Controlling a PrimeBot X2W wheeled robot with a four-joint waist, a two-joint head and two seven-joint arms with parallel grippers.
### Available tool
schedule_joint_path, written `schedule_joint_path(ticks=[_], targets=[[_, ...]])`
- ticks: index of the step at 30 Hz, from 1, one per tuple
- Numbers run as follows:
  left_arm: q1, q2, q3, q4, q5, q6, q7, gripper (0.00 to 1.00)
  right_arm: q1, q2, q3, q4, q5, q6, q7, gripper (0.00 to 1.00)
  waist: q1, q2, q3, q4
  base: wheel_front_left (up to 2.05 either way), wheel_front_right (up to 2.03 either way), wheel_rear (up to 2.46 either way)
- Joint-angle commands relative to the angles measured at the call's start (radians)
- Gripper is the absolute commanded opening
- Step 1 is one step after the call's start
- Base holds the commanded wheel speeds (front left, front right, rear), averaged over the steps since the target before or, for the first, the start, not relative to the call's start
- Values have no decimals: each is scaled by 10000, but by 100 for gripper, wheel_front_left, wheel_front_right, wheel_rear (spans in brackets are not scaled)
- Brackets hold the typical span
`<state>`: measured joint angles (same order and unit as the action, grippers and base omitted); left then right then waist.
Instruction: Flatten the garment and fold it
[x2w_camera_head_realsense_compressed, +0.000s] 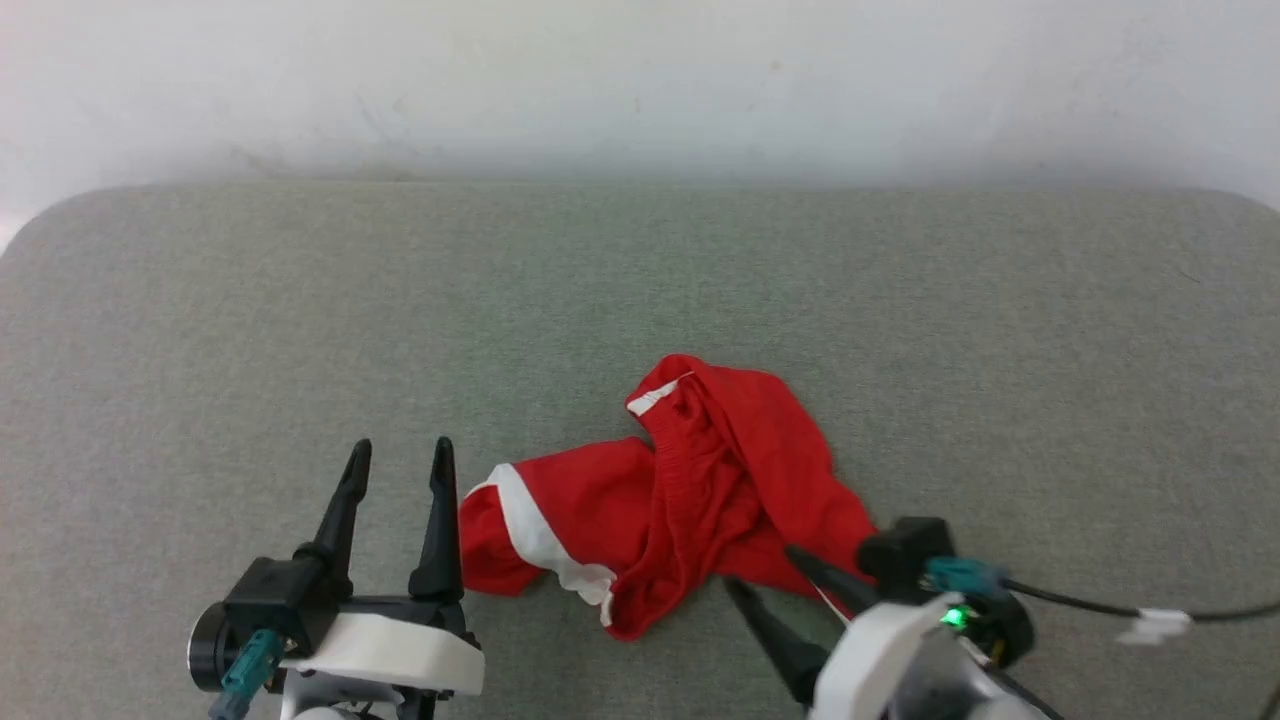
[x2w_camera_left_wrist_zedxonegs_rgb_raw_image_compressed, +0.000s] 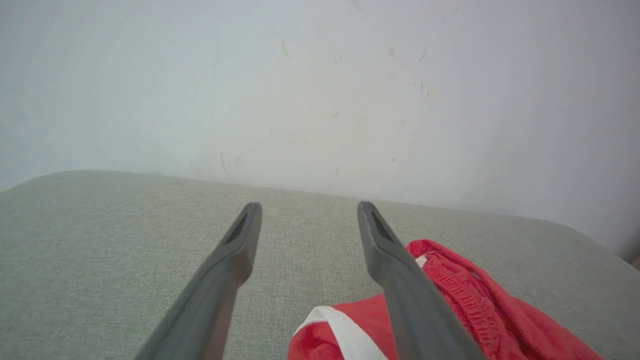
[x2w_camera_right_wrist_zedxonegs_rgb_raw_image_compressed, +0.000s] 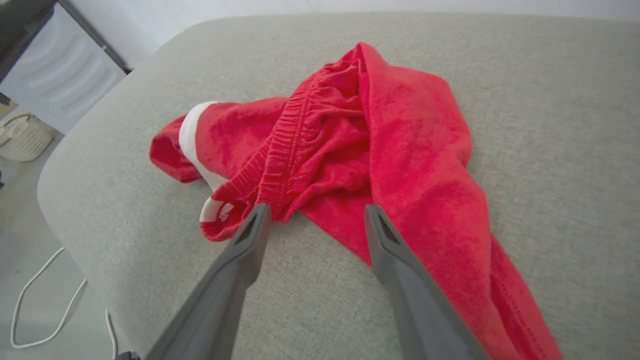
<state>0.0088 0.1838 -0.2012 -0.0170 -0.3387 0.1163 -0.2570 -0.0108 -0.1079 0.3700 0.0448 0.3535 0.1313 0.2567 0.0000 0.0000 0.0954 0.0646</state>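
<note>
Around: I have a grey cloth-covered counter (x2w_camera_head_realsense_compressed: 640, 280) running up to a pale wall (x2w_camera_head_realsense_compressed: 640, 80). In the right wrist view, past the counter's edge and left of my right fingers, I see a white cabinet (x2w_camera_right_wrist_zedxonegs_rgb_raw_image_compressed: 65, 65), a pale basket (x2w_camera_right_wrist_zedxonegs_rgb_raw_image_compressed: 22, 137) and a white cord (x2w_camera_right_wrist_zedxonegs_rgb_raw_image_compressed: 35, 310) on the floor.
In the way: a black cable (x2w_camera_head_realsense_compressed: 1100, 605) trails from my right wrist, on the side away from the shorts.
Shorts (x2w_camera_head_realsense_compressed: 690, 490): a crumpled red heap on the counter between my two grippers, with the waistband bunched mid-heap and a white stripe on the leg nearest my left fingers.
Left gripper (x2w_camera_head_realsense_compressed: 401, 445): fingers spread and holding nothing. They point toward the wall, and the inner finger is just beside the striped leg.
Right gripper (x2w_camera_head_realsense_compressed: 760, 567): fingers spread and slanted toward the heap, with the tips at its near edge. I cannot tell whether they touch the cloth.
</note>
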Motion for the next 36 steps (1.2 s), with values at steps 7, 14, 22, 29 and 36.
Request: schedule_joint_path(ticks=[7, 14, 22, 29, 36], targets=[[-61, -466, 279, -1, 696, -481, -46, 100, -1745, 260, 1219, 2256, 712, -6, -76, 100, 0, 0, 138, 729, 0, 0, 0], [-91, -824, 538, 134, 901, -757, -46, 100, -2619, 455, 1417, 3794, 1232, -6, -115, 5, 0, 0, 317, 934, 0, 0, 0], [2, -1028, 882, 323, 1096, -932, -47, 100, -2831, -189, 691, 2148, 1431, -6, -737, 0, 0, 0, 332, 577, 0, 0, 0], [48, -1119, 1008, 398, 1282, -1079, -47, 100, -1390, -1007, -2431, 509, 748, -6, 77, 0, 0, 0, 284, 214, 0, 0, 0], [-14, -1178, 1017, 563, 1378, -1201, -47, 100, -57, -774, -4820, 707, -394, -6, 661, 0, 0, 0, 329, 71, 0, 0, 0]])
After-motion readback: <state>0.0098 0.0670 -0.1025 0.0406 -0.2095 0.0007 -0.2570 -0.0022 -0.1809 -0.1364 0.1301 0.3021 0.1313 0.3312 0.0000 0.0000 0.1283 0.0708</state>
